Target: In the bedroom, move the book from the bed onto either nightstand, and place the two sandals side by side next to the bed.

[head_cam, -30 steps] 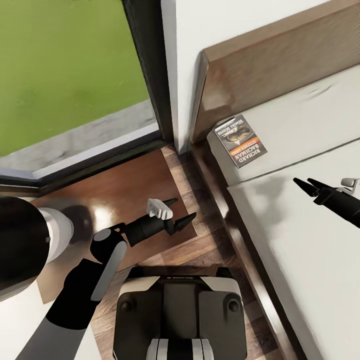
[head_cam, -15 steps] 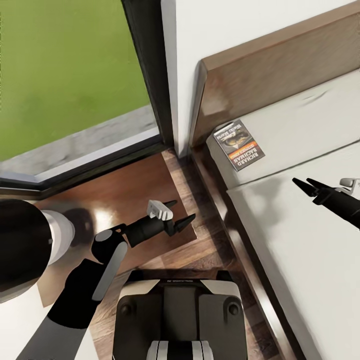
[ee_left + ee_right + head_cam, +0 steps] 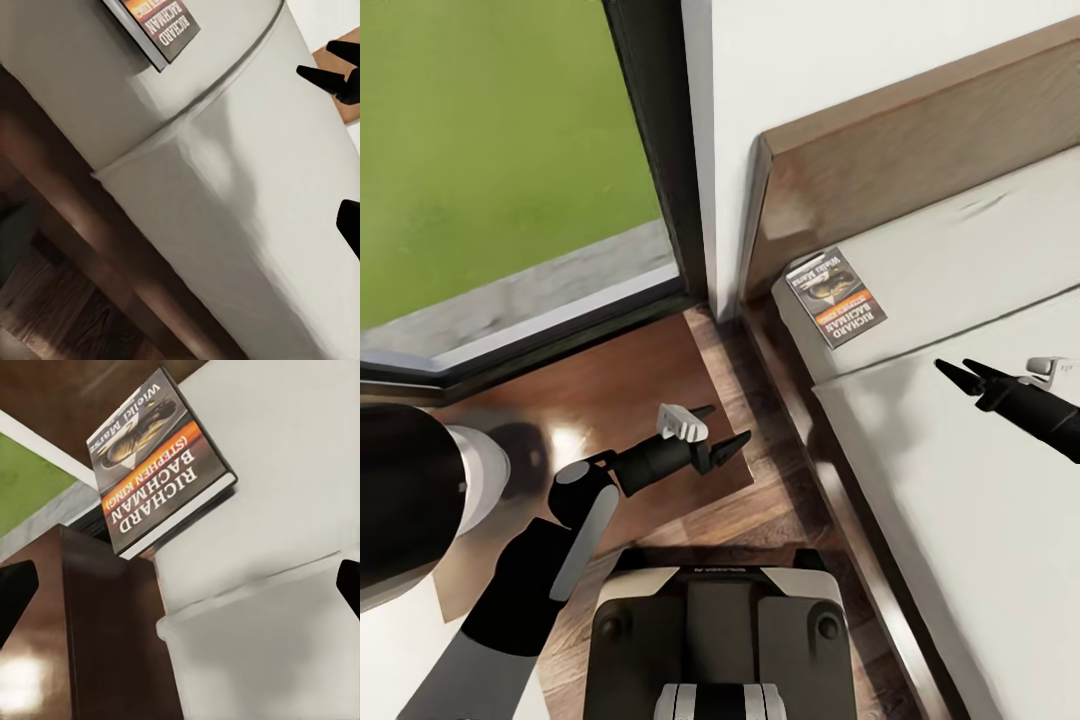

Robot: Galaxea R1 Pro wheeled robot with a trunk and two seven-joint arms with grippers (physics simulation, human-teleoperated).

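Book lies flat, cover up, on the grey mattress of the bed, at the mattress corner nearest the headboard and the bed's left edge. Cover shows a grey picture, an orange band and white lettering "Richard Bachman"; the right wrist view shows it clearly, with one corner slightly overhanging the mattress edge. The left wrist view catches just a corner of it.

Right gripper hovers over the mattress, near the book but apart from it, black fingertips wide apart and holding nothing. Its fingertips also show in the left wrist view.

Left gripper hangs over the nightstand, near that top's edge facing the bed, fingers spread, empty.

Nightstand is a glossy brown top just beside the bed's left side, tucked into the room corner under the dark-framed window, with green grass outside. White wall runs behind the headboard. Wood-plank floor shows between nightstand and bed frame. Robot's base sits at the near edge of the head view.
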